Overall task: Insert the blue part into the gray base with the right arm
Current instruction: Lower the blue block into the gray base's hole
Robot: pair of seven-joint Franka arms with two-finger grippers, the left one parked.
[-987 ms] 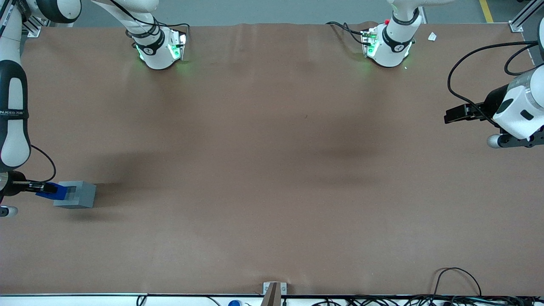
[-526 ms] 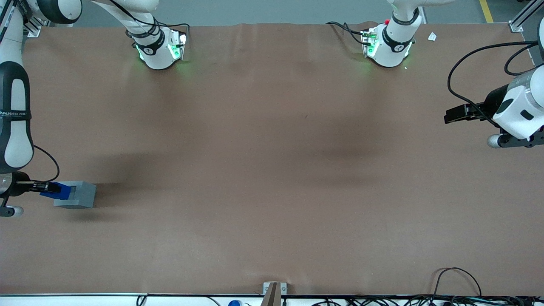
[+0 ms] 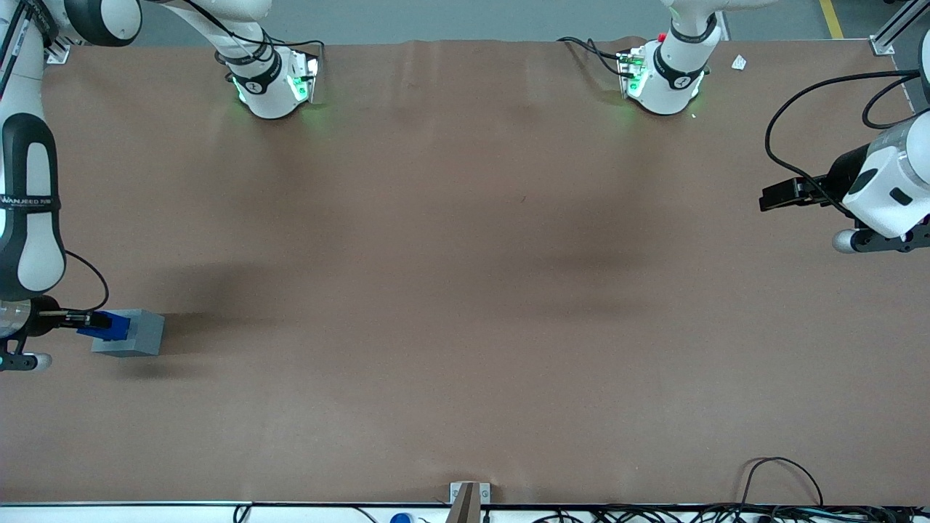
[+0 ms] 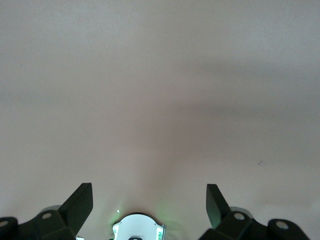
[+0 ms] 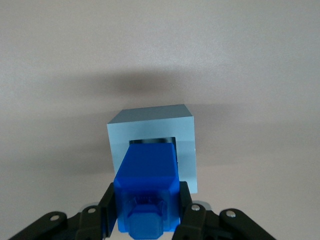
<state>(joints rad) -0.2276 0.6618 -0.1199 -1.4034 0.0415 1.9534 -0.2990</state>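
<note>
Your brown matte table (image 3: 465,290) lay flat, faintly creased. At the working arm's end, your gripper (image 5: 147,212) pinched the glossy blue part (image 5: 146,192) directly above the smooth gray base (image 5: 150,132), its tip over the square recess.

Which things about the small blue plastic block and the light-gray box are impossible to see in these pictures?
- Recess of the light-gray box: in the right wrist view the small blue plastic block covers most of it, so its depth is hidden.
- Block's leading end: hidden by the block's own body, so whether it has entered the recess is unclear.
- Front view: the block and black two-finger gripper are too small to judge alignment.
- Left wrist view: neither appears.
</note>
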